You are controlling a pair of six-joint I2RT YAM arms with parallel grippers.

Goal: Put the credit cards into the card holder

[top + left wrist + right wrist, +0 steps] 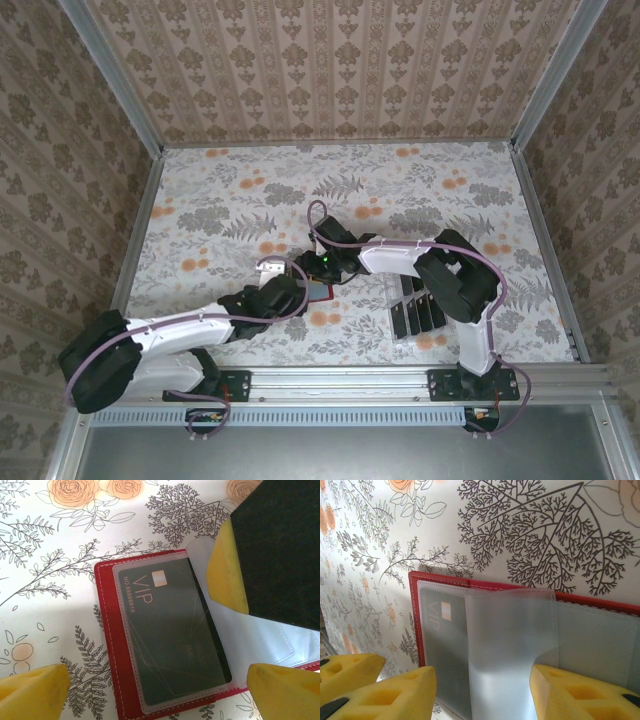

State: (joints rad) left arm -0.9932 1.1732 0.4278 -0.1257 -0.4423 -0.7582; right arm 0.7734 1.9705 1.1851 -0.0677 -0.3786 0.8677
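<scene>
Right fingers [580,692], yellow foam, straddle leathery card holder [440,577]'s clear sleeve [510,645]

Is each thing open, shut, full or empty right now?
card holder: lying open on the table.
credit card: tucked inside a clear sleeve.
sleeve leaf: lifted, curling up.
left gripper: wide open, empty.
right gripper: open around the lifted leaf.
clear tray: black cards in its slots.

Far table [400,180] half open; left arm [200,325], right arm [400,258] crowd card holder [318,292]; slotted tray [412,308] blocks near-right.
</scene>
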